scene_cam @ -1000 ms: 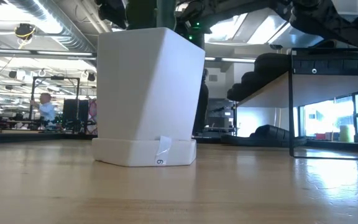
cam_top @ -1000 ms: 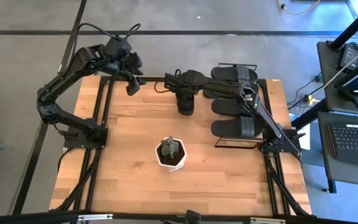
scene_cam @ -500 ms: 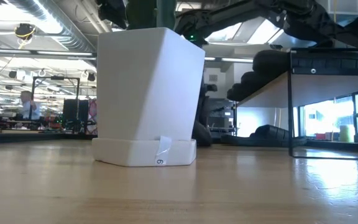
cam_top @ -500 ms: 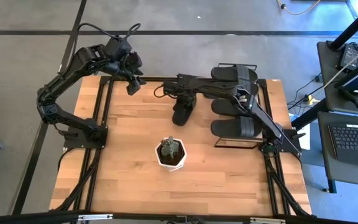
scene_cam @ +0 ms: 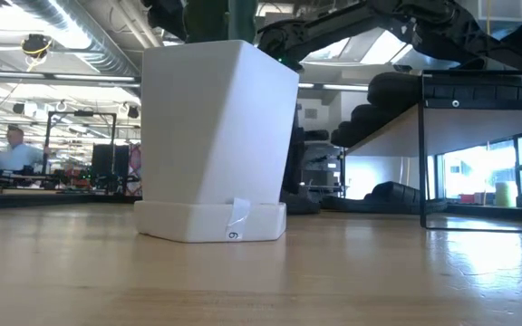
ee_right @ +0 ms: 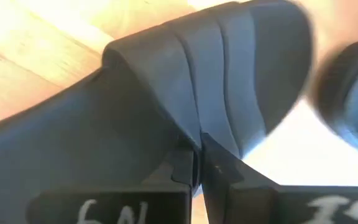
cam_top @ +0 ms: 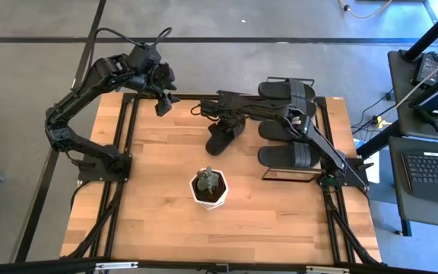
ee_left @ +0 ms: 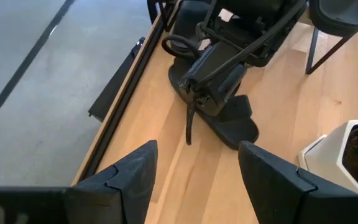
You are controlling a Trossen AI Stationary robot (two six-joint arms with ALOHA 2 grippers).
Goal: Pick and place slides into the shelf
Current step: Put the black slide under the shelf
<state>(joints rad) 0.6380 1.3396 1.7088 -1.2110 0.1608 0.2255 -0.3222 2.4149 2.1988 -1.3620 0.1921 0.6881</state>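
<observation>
Overhead and table-level cameras share the white pot (cam_top: 210, 189); wrist cameras close.

Bare wooden counter (cam_top: 158, 213) open across left half. White hexagonal plant pot (cam_top: 210, 189) blocks centre (front). Black-framed wooden shelf (cam_top: 319, 106) top crowded with matte black slides (cam_top: 286, 155).

Three black slides (cam_top: 287, 122) lying side by side atop the shelf (cam_top: 322, 176) at the table's right, a fourth slide (cam_top: 223, 137) tilted just left of the shelf, strap pinched.
</observation>
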